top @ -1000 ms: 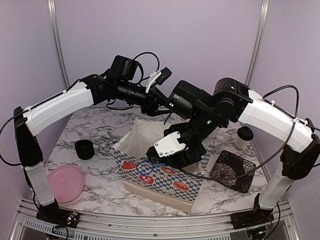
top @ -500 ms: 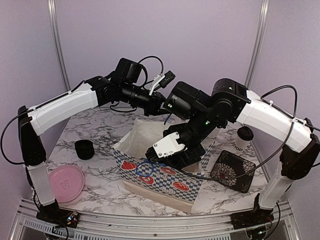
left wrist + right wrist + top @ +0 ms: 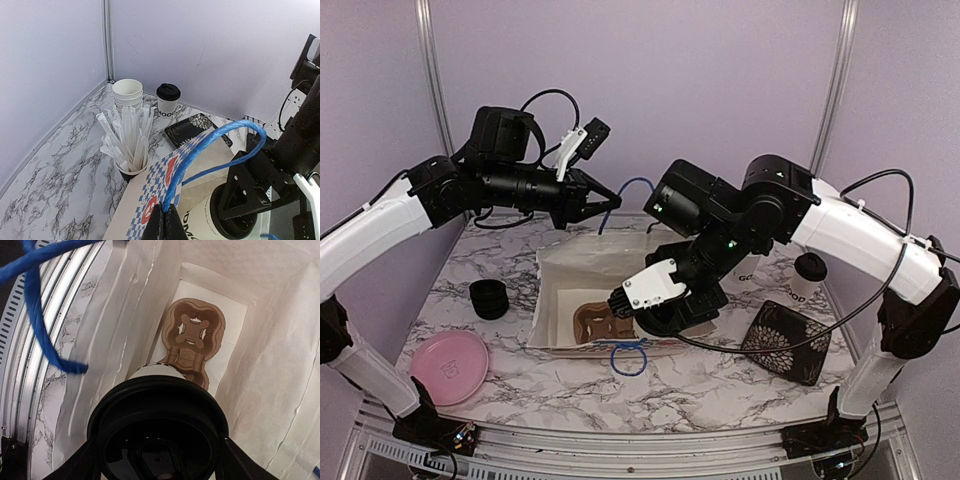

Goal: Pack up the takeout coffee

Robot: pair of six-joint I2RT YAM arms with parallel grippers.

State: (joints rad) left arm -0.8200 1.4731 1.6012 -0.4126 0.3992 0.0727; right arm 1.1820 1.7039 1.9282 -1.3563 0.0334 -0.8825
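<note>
Item: takeout cup (image 3: 199, 220), white paper, black lettering, black lid (image 3: 159, 432). Sits inside the open mouth of the paper bag (image 3: 582, 268). Long axis in line with the right wrist's view: base toward the bag floor, lid toward the wrist; plumb or leaning, cannot tell. Clamped in right gripper (image 3: 159, 455), one finger on each side of the lid

Item: pulp carrier (image 3: 192, 332), brown, flat on the bag floor, open side toward the bag mouth, near end hidden behind the cup; contact with the cup base not discernible

Item: left gripper (image 3: 162, 222), above the bag's far rim, pinched tight on the blue rope handle (image 3: 212, 145), handle looped up from the bag's checked wall. Second blue handle (image 3: 628, 355) slack at the bag's near side

Around the bag:
- black cup of straws (image 3: 127, 150) just beside the checked wall
- second lidded cup (image 3: 168, 100) and stack of open white cups (image 3: 127, 92) beyond the straws
- black patterned tray (image 3: 785, 342) to the bag's right
- black rings (image 3: 489, 298) and pink dish (image 3: 450, 366) to the bag's left
</note>
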